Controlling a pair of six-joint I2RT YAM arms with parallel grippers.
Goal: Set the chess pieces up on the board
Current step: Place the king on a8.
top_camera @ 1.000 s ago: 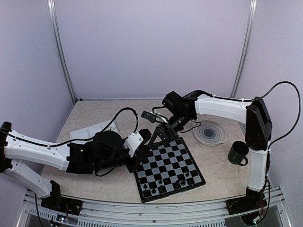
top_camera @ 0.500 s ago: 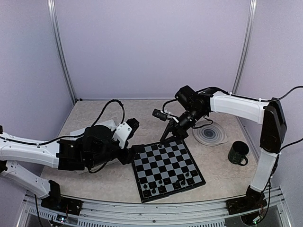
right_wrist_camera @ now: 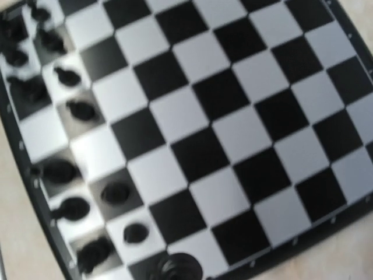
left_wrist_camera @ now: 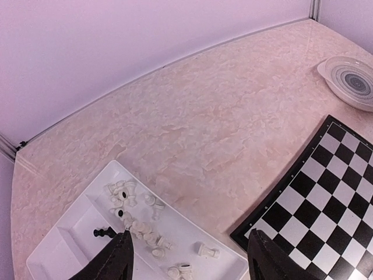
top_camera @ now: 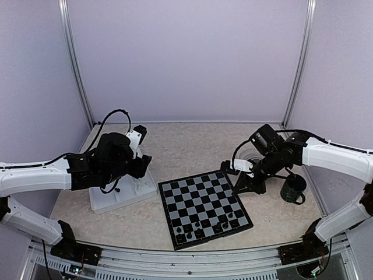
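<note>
The board [top_camera: 204,201] lies at the table's middle, with several black chess pieces [top_camera: 205,225] on its two nearest rows. My left gripper [top_camera: 143,169] hovers open and empty over a white tray [top_camera: 125,195]. In the left wrist view the gripper [left_wrist_camera: 192,262] is above a heap of white pieces [left_wrist_camera: 137,224] and one black piece [left_wrist_camera: 105,233] in the tray [left_wrist_camera: 175,224]. My right gripper [top_camera: 242,186] is low over the board's right edge. The blurred right wrist view shows the board [right_wrist_camera: 233,116] and black pieces [right_wrist_camera: 70,76], but not the fingers.
A dark green mug [top_camera: 293,188] stands right of the right gripper. A round grey ringed plate [left_wrist_camera: 349,79] sits at the back right, mostly behind the right arm in the top view. The board's corner [left_wrist_camera: 326,198] lies right of the tray.
Both grippers have left the board's far-left corner. The left arm swung back left over the tray. The right arm swung right and down to the board's right edge.
</note>
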